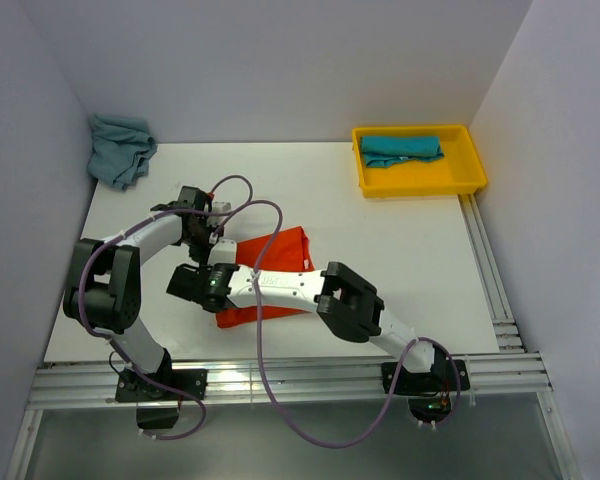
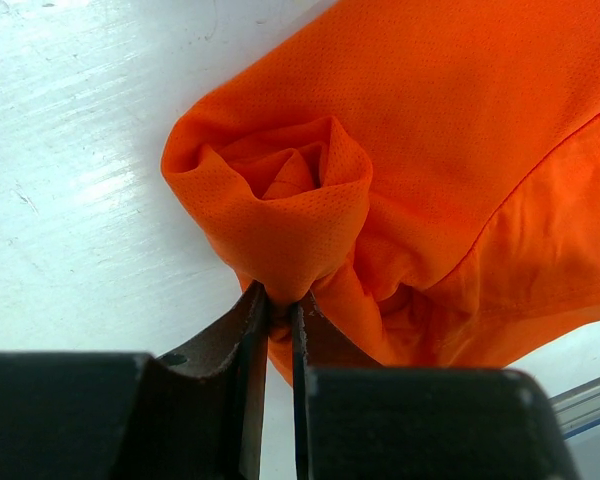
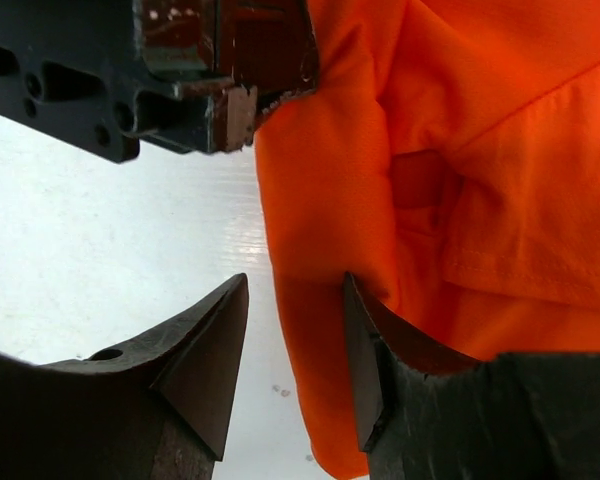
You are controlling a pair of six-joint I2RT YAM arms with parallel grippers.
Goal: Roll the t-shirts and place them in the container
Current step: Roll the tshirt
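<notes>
The orange-red t-shirt (image 1: 280, 250) lies partly rolled on the white table in front of the arms. In the left wrist view its rolled end (image 2: 290, 180) shows as a spiral of cloth. My left gripper (image 2: 278, 312) is shut on a fold just under that roll; from above it (image 1: 208, 243) sits at the shirt's left end. My right gripper (image 3: 292, 300) is open and straddles the shirt's (image 3: 430, 150) near left edge, with cloth against the right finger (image 3: 365, 350) and a gap to the left one. From above, the right gripper (image 1: 202, 283) sits just in front of the left one.
A yellow tray (image 1: 470, 180) at the back right holds a folded teal t-shirt (image 1: 400, 148). A crumpled grey-blue t-shirt (image 1: 120, 150) lies in the back left corner. White walls close three sides. A metal rail (image 1: 310, 375) runs along the near edge.
</notes>
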